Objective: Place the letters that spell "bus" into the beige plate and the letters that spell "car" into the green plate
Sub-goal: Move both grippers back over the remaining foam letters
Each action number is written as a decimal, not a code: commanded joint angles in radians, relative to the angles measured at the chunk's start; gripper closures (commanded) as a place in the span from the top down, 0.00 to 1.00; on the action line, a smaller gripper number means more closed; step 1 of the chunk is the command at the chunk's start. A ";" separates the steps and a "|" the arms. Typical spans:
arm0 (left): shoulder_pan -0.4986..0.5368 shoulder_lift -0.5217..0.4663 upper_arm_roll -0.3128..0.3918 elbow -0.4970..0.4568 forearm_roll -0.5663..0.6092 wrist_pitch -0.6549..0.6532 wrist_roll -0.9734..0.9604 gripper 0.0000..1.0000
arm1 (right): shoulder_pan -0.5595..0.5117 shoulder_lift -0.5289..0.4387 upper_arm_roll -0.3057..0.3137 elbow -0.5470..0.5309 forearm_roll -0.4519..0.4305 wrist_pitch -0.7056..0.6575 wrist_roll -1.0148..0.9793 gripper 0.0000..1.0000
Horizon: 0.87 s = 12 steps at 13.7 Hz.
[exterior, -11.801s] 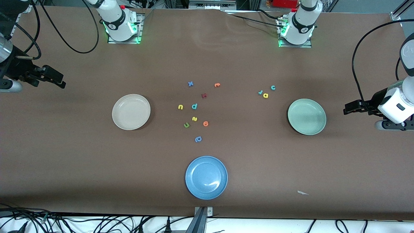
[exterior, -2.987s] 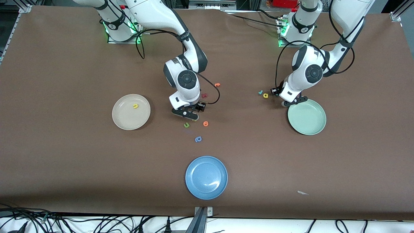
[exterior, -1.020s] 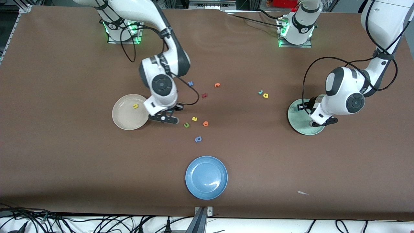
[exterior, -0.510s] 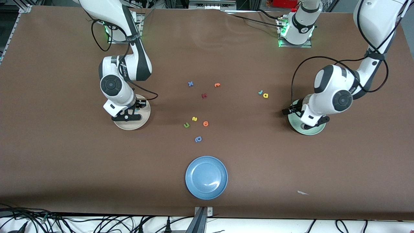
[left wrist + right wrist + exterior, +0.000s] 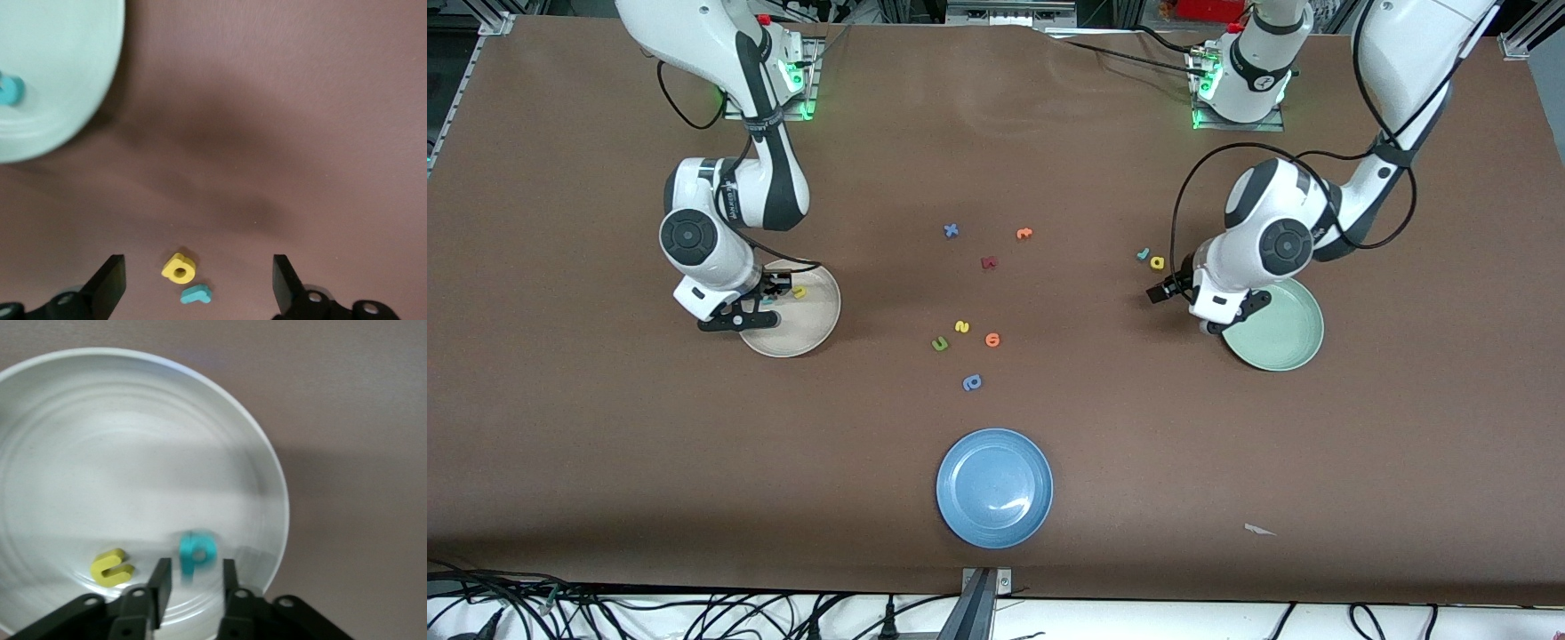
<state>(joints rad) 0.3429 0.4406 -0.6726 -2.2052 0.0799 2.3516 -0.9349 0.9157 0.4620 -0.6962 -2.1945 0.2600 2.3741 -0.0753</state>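
My right gripper [image 5: 749, 308] hangs open over the beige plate [image 5: 805, 333]. In the right wrist view the teal b [image 5: 197, 552] lies loose in the plate [image 5: 220, 440] just past the jaws [image 5: 196, 572], beside the yellow u [image 5: 112, 567]. The yellow s [image 5: 961, 326] lies mid-table. My left gripper [image 5: 1227, 318] is wide open at the green plate's [image 5: 1285, 342] rim. Its wrist view shows the yellow a [image 5: 179, 269] and teal r [image 5: 196, 293] on the table ahead of the open gripper [image 5: 197, 265]. The teal c [image 5: 9, 90] rests in the green plate [image 5: 60, 80].
Near the s lie a green u [image 5: 939, 343], an orange letter [image 5: 992, 339] and a darker blue letter [image 5: 972, 382]. A blue x [image 5: 951, 230], an orange letter [image 5: 1024, 233] and a dark red one [image 5: 988, 262] lie farther off. A blue plate [image 5: 994, 487] sits nearest the camera.
My right arm carried the teal b over the beige plate and its jaws parted, letting it go. My left gripper opened over the green plate, then swung toward the a and r.
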 commanded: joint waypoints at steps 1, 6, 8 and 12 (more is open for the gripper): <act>-0.012 -0.002 -0.004 -0.062 0.011 0.058 -0.059 0.95 | 0.000 -0.028 0.004 -0.008 0.005 -0.016 0.021 1.00; -0.022 0.009 -0.004 -0.122 0.012 0.121 -0.088 0.92 | 0.048 -0.023 0.026 0.165 0.007 -0.192 0.196 1.00; -0.024 0.009 -0.004 -0.149 0.012 0.156 -0.090 0.91 | 0.051 0.012 0.079 0.254 0.007 -0.217 0.340 1.00; -0.024 0.010 -0.004 -0.165 0.017 0.156 -0.090 0.86 | 0.051 0.147 0.179 0.482 0.123 -0.213 0.642 1.00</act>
<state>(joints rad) 0.3209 0.4565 -0.6727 -2.3562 0.0799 2.4945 -1.0000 0.9713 0.5018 -0.5447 -1.8570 0.3128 2.1819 0.4468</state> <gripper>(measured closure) 0.123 0.000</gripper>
